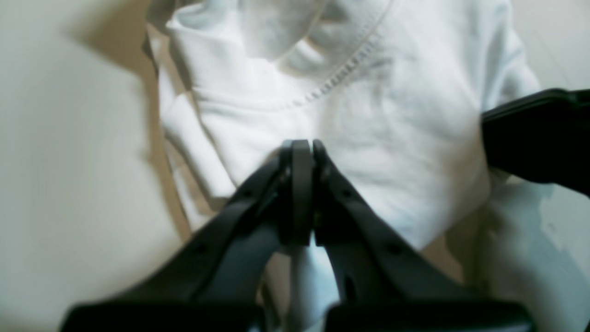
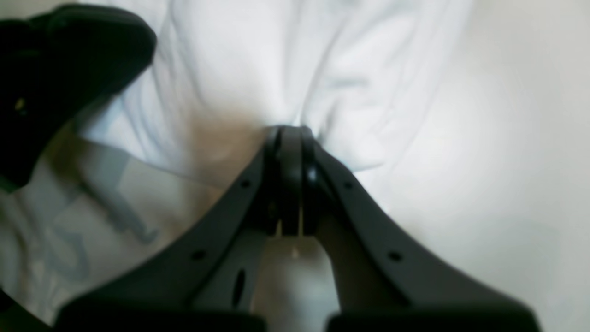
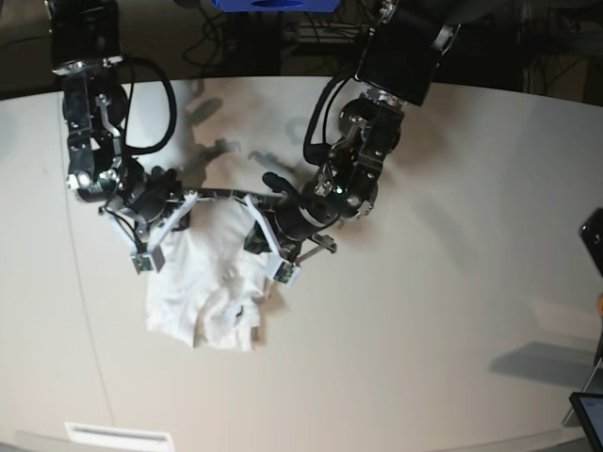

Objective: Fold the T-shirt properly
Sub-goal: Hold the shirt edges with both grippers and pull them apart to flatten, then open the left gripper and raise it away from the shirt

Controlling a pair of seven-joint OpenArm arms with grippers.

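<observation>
The white T-shirt point(image 3: 212, 282) lies bunched on the off-white table point(image 3: 424, 282), its upper edge lifted between my two grippers. In the base view my right gripper point(image 3: 191, 200) grips the shirt's upper left part and my left gripper point(image 3: 256, 209) its upper right part. The left wrist view shows my left gripper point(image 1: 302, 147) shut, with the T-shirt point(image 1: 392, 138) and its stitched hem just beyond the tips. Seen from the right wrist, my right gripper point(image 2: 290, 131) is shut on puckered T-shirt cloth point(image 2: 286, 60).
Each wrist view catches the other arm: a black arm part point(image 1: 534, 133) at the right and another point(image 2: 55, 69) at the upper left. A dark device point(image 3: 594, 235) and a tablet corner point(image 3: 589, 414) sit at the table's right edge. A white strip point(image 3: 118, 435) marks the front edge.
</observation>
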